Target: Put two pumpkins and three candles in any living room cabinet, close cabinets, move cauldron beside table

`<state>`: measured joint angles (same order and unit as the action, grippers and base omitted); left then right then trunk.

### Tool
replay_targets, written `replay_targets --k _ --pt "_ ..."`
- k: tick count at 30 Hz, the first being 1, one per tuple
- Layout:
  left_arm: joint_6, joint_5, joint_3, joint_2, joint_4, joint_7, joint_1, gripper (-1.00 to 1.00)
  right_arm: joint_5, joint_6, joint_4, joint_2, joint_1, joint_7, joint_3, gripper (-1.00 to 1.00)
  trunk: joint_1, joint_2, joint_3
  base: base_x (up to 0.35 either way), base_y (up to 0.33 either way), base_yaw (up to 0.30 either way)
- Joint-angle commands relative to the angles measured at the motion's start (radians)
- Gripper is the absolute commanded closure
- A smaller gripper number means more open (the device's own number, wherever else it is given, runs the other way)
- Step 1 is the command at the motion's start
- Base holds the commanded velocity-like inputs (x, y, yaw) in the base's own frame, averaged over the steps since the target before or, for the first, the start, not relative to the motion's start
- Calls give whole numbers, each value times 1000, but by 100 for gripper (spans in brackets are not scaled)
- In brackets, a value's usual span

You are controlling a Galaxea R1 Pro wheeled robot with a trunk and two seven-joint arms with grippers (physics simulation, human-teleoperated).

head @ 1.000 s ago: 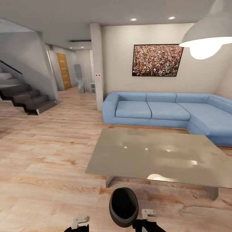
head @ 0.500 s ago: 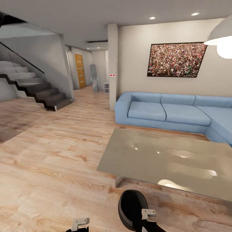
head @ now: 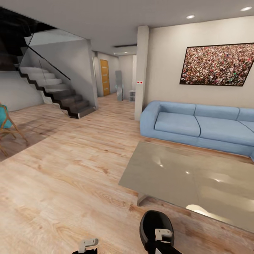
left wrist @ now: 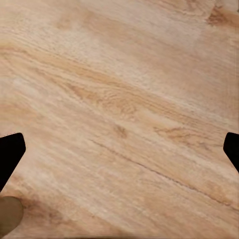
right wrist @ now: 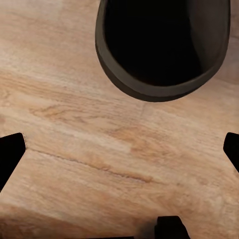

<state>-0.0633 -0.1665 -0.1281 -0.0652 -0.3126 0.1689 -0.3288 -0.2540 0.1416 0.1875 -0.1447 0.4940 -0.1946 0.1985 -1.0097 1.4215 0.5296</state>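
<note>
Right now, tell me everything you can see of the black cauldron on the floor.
The dark, round-mouthed black cauldron stands upright on the pale wood-plank floor, just off the near corner of the low glossy grey table, with a gap of floor between them. It looks matte, with a thick rolled rim and a dark hollow interior whose contents cannot be made out. In the right wrist view its rim shows clear of the pincer tips.
</note>
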Motion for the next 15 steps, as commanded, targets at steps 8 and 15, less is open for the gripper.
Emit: replay_targets --k 8,15 --pt "-4 -10 -9 0 1 6 -1 -100 -8 6 3 1 0 -6 9 -100 0 1 1 -52 -3 291" --pt "-4 -10 -9 1 1 6 -1 -100 -8 7 3 1 0 -6 9 -100 0 1 1 -24 0 291"
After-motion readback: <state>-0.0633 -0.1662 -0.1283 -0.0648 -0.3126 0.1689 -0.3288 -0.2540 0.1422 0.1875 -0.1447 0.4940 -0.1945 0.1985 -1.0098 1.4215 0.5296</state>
